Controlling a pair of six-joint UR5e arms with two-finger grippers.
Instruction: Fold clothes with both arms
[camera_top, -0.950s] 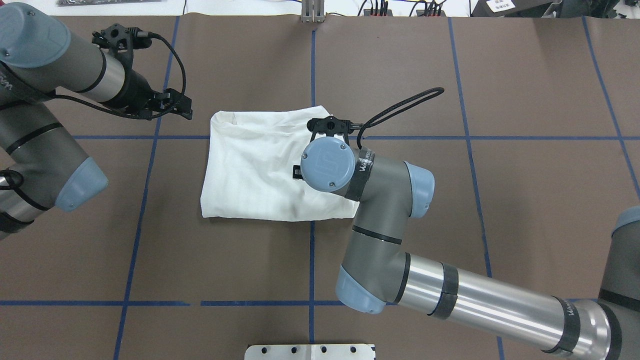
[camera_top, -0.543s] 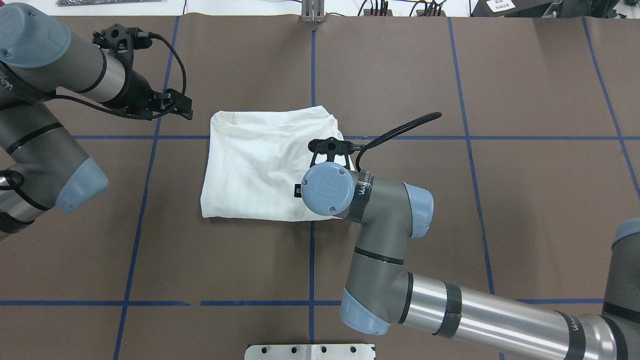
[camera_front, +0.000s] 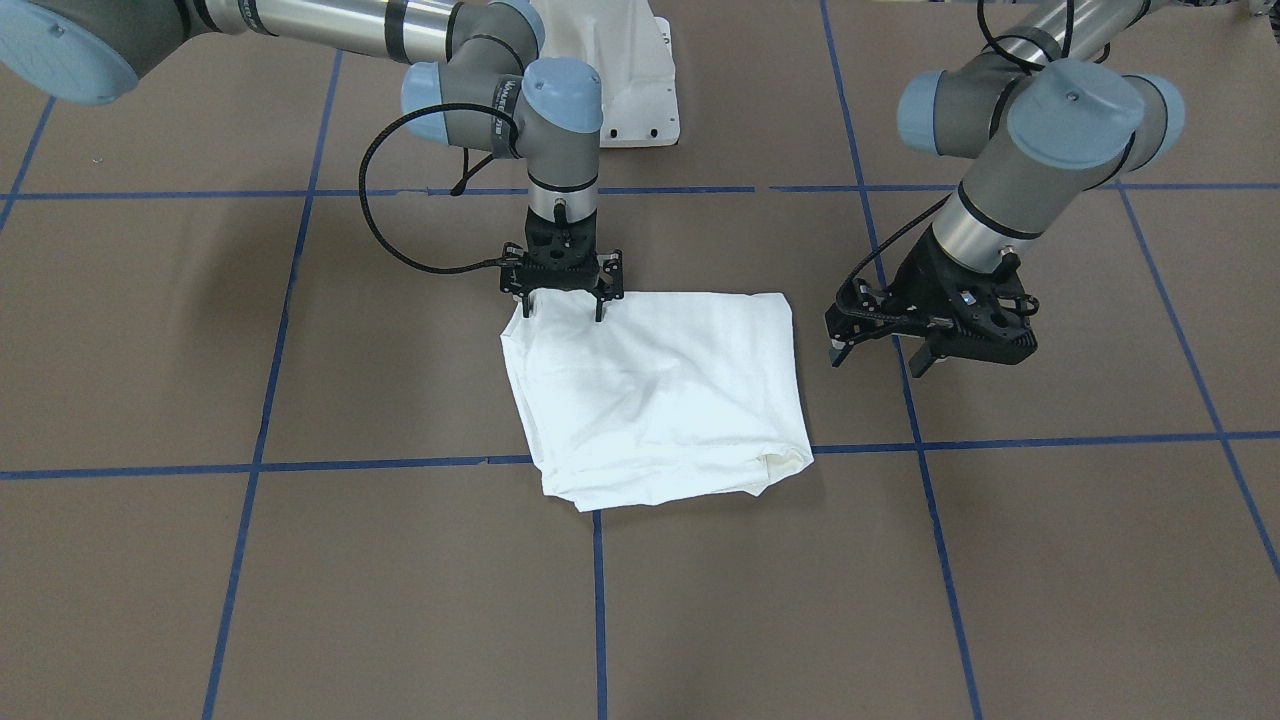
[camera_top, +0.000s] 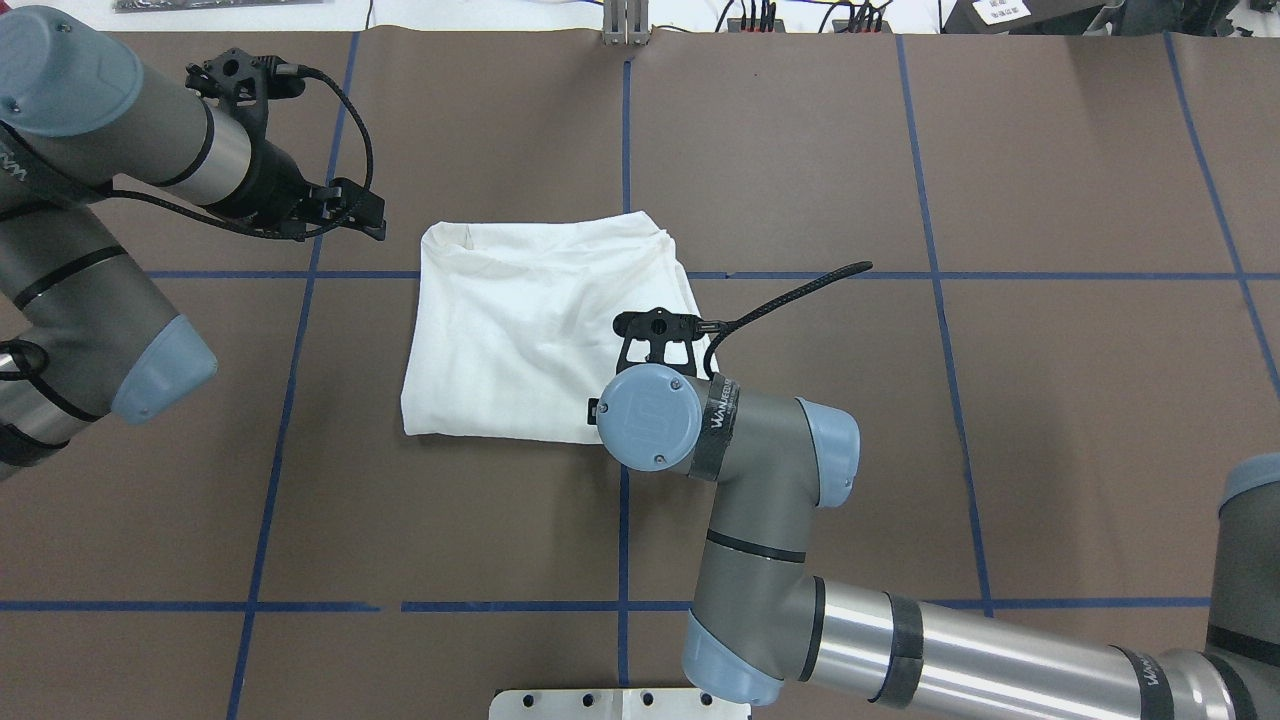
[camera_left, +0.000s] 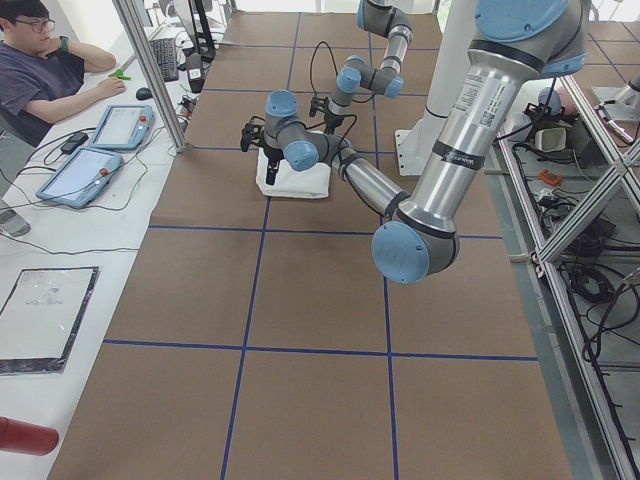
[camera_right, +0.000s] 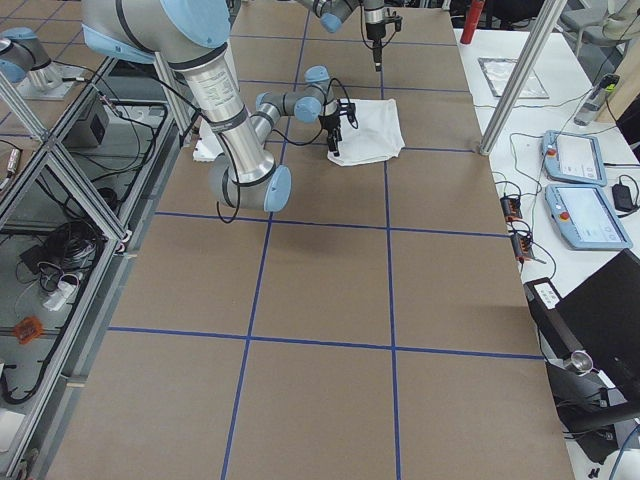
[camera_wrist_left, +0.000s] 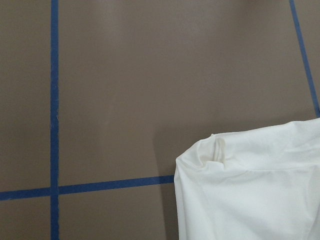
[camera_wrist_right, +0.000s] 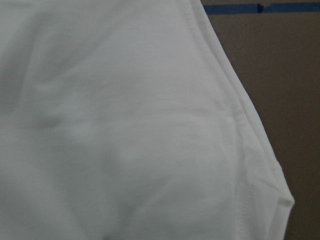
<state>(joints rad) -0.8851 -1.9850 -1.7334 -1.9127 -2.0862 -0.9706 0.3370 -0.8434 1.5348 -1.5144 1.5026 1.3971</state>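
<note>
The white T-shirt (camera_front: 660, 390) lies folded into a rough square at the table's middle (camera_top: 520, 330); no print or neck shows. My right gripper (camera_front: 562, 308) points straight down with its jaws spread, and its fingertips (camera_front: 599, 312) are at the shirt's edge nearest the robot. In the overhead view the right wrist (camera_top: 650, 415) hides this gripper. The right wrist view is filled with white cloth (camera_wrist_right: 125, 125). My left gripper (camera_front: 885, 355) is open and empty, hovering beside the shirt (camera_top: 365, 215). The left wrist view shows one shirt corner (camera_wrist_left: 215, 150).
The brown table mat (camera_top: 900, 400) is crossed by blue tape lines (camera_top: 625, 130). The white pedestal base (camera_front: 625, 75) stands behind the shirt. An operator (camera_left: 45, 80) sits by tablets (camera_left: 120, 125) at a side bench.
My right arm has drawn back toward the robot along the shirt's right side, uncovering more cloth. The left arm and the shirt have not moved.
</note>
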